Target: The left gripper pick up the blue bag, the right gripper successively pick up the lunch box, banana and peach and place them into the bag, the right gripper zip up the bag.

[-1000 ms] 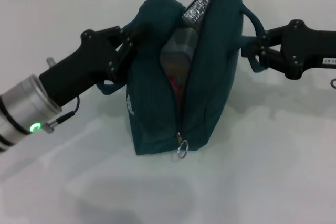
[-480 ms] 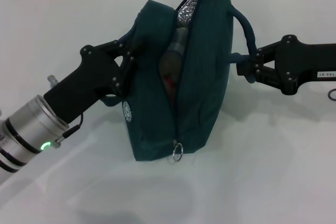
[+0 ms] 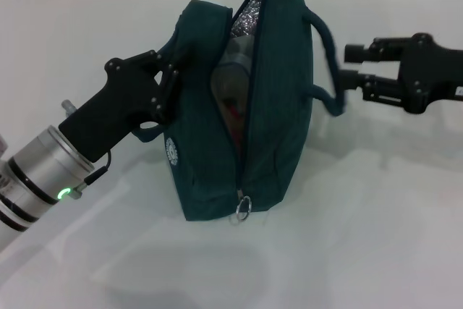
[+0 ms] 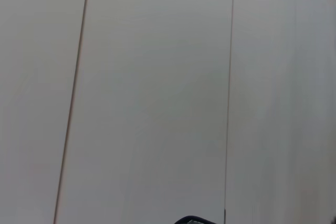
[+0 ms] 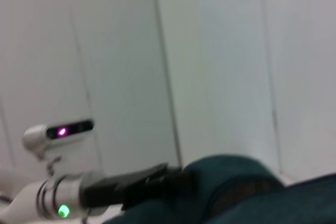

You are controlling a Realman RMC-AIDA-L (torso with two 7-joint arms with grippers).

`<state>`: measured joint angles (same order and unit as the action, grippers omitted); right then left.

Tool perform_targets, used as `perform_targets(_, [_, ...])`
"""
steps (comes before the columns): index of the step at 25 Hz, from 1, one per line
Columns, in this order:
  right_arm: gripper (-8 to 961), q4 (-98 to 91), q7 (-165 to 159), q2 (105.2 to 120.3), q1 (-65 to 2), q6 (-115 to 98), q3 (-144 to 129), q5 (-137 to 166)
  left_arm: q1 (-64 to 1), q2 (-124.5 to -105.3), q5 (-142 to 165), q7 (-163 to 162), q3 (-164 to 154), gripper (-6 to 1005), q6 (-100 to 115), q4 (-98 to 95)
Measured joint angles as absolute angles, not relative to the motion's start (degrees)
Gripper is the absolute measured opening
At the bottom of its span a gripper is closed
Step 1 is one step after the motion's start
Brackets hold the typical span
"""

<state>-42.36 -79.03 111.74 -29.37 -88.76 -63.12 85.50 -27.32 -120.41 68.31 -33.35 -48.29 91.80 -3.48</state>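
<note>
The blue bag [image 3: 275, 128] stands upright in the middle of the head view, its top unzipped, and its dark cloth [image 5: 241, 192] also fills the near part of the right wrist view. My left gripper [image 3: 171, 81] is shut on the bag's left handle. My right gripper [image 3: 349, 64] is open just to the right of the bag's right handle [image 3: 330, 63], which hangs loose and blurred. Through the opening I see the pale lunch box [image 3: 235, 70] and a bit of red [image 3: 233, 111] below it. The banana is hidden. The zipper ring [image 3: 244, 208] hangs at the bag's near end.
A white table [image 3: 376, 236] lies under the bag. The left wrist view shows only a pale panelled wall [image 4: 157, 87]. In the right wrist view my left arm [image 5: 94, 195] with its green light shows beside the bag.
My right gripper has let go of the bag's right handle, opened, and drawn back slightly to the right. The bag has shifted slightly left and stands more upright. The left gripper keeps its hold.
</note>
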Motion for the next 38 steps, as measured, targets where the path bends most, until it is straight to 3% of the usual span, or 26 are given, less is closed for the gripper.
perform_targets(4, [414,-43.13,-72.9,114.61,-26.64,-93.46,-55.41,84.92,-27.8,-120.42,68.16,-32.5,-48.3,39,90.92,-3.42])
perform_targets(6, [515,-43.66,-69.99,115.17,-25.3,-95.76,-54.11,84.58,-28.09,-120.42,68.06,-32.39,-48.26,39,90.3,-3.41])
perform_targets(12, [508,-43.32,-65.4,114.65,-23.57,-106.78,-55.47,88.97,-28.5,-120.44,67.43,-32.26,-48.25,39,89.1,-3.36])
perform_targets(15, [505,-42.2,-64.11,115.29,-23.66,-107.62,-58.85,94.48,-29.19,-120.48,67.26,-32.24,-48.29,39,87.96,-3.34])
perform_targets(23, [502,-27.55,-59.1,116.13,-29.94,-85.79,-77.75,86.88,-29.63,-120.59,67.21,-32.21,-48.28,39,87.41,-3.25])
perform_targets(38, [499,-27.41,-64.54,116.18,-35.95,-71.8,-99.35,72.5,-30.17,-120.58,66.57,-32.17,-48.25,40,87.53,-3.25])
